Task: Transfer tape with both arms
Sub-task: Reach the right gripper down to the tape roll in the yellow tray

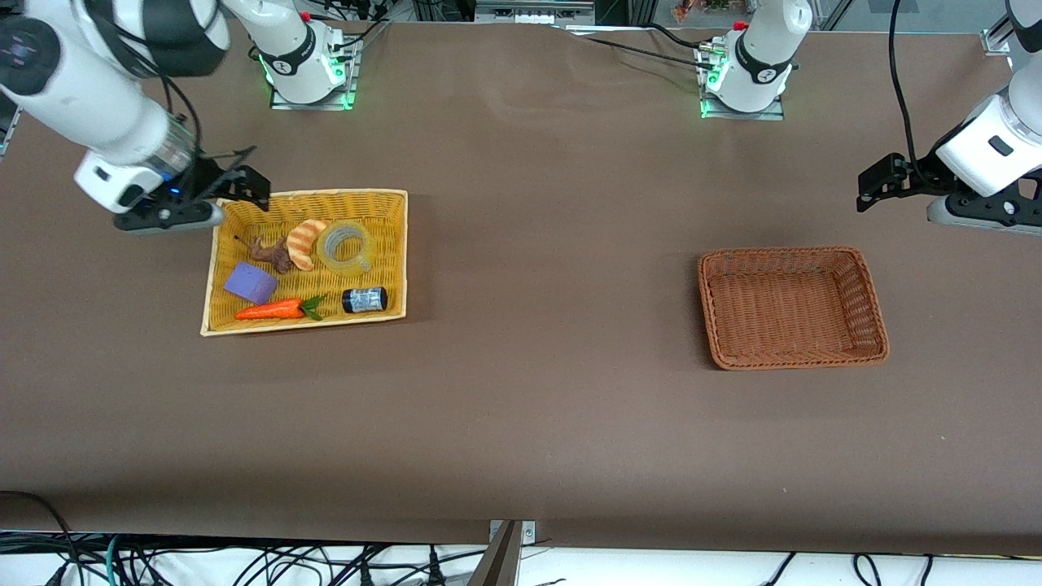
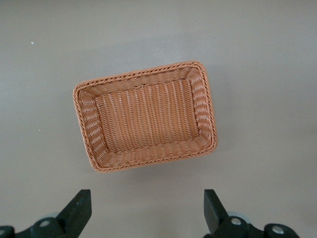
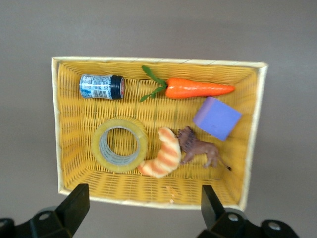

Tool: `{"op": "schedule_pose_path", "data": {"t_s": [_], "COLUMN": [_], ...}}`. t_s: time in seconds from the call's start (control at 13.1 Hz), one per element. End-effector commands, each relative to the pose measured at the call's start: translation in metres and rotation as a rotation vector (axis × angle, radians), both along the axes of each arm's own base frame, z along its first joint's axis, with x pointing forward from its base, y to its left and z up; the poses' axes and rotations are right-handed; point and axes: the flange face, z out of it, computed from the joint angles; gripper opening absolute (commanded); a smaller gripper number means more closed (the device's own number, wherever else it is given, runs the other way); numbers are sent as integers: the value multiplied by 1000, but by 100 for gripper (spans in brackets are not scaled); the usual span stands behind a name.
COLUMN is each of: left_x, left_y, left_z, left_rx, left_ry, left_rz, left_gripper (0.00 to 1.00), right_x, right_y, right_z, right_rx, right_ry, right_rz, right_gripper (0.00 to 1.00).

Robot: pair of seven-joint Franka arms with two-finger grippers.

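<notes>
The tape (image 1: 326, 248), a pale yellow translucent roll, lies flat in the yellow wicker basket (image 1: 342, 195) toward the right arm's end of the table, touching a croissant (image 1: 303, 242). My right gripper (image 1: 248, 175) is open and empty, up over the basket's corner nearest the robots' bases. In the right wrist view the tape (image 3: 99, 148) lies past the open right gripper (image 3: 143, 201). My left gripper (image 1: 879, 183) is open and empty, in the air toward the left arm's end of the table. The left wrist view shows this gripper (image 2: 147, 203) open.
An empty brown wicker basket (image 1: 871, 301) stands toward the left arm's end and also shows in the left wrist view (image 2: 208, 109). The yellow basket also holds a brown toy animal (image 1: 273, 254), a purple block (image 1: 250, 282), a carrot (image 1: 273, 309) and a black-and-silver jar (image 1: 364, 299).
</notes>
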Motion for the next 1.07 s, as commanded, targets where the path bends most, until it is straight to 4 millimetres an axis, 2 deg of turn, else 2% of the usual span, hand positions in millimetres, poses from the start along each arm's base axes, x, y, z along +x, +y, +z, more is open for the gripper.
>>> {"op": "schedule_pose_path", "data": {"t_s": [0.0, 0.31, 0.54, 0.69, 0.77, 0.92, 0.99], "left_x": [3, 2, 2, 2, 2, 2, 2], "left_y": [4, 5, 5, 5, 5, 5, 5], "left_z": [6, 5, 5, 5, 5, 5, 5], "left_rx": [14, 14, 14, 14, 14, 14, 14], "left_ry": [6, 8, 10, 10, 10, 10, 10], "left_rz": [-12, -11, -10, -10, -10, -10, -10], "left_gripper": [100, 100, 100, 100, 100, 100, 100], "right_x": [-6, -12, -14, -24, -27, -31, -31], "right_y": [20, 17, 15, 15, 14, 14, 13], "right_z": [-49, -124, -171, -201, -211, -216, -220], "right_rx": [15, 38, 59, 74, 77, 76, 77], "right_ry": [12, 9, 8, -13, -17, -13, -6], "right_rz": [-26, -27, -26, -27, -28, -26, -28], "right_gripper": [100, 100, 100, 100, 100, 99, 94]}}
